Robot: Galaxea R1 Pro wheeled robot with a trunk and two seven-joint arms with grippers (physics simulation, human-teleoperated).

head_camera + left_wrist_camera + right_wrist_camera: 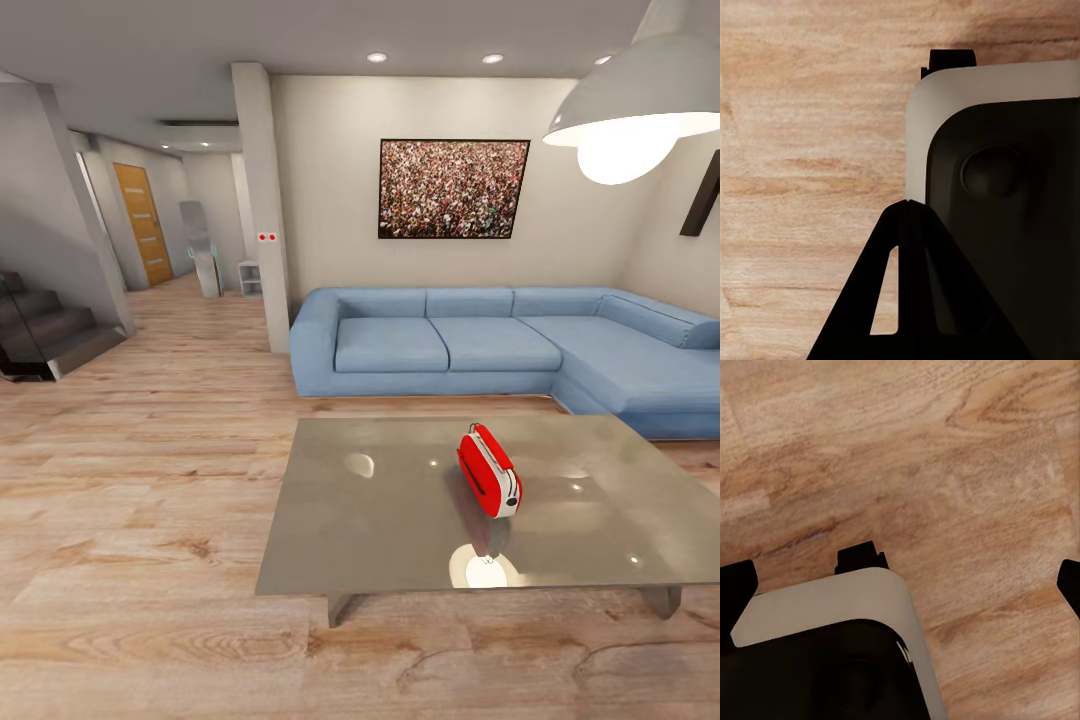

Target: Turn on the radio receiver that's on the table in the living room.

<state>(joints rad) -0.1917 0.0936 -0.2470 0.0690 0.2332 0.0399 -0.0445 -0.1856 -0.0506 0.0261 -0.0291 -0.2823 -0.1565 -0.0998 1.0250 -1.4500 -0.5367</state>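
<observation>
The radio receiver [489, 471] is seen standing on the worktop [380, 530], right of centre, about midway between its front and back edges. Both wrist cameras face the wood floor [967, 472]; jaw openings cannot be told.

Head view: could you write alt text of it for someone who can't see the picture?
A small red and white radio receiver stands on a low table with a glossy grey top, on a light wood-plank floor. Behind the table is a blue L-shaped sofa under a framed crowd picture; a white pendant lamp hangs at upper right, and a hallway with stairs opens at left.
</observation>
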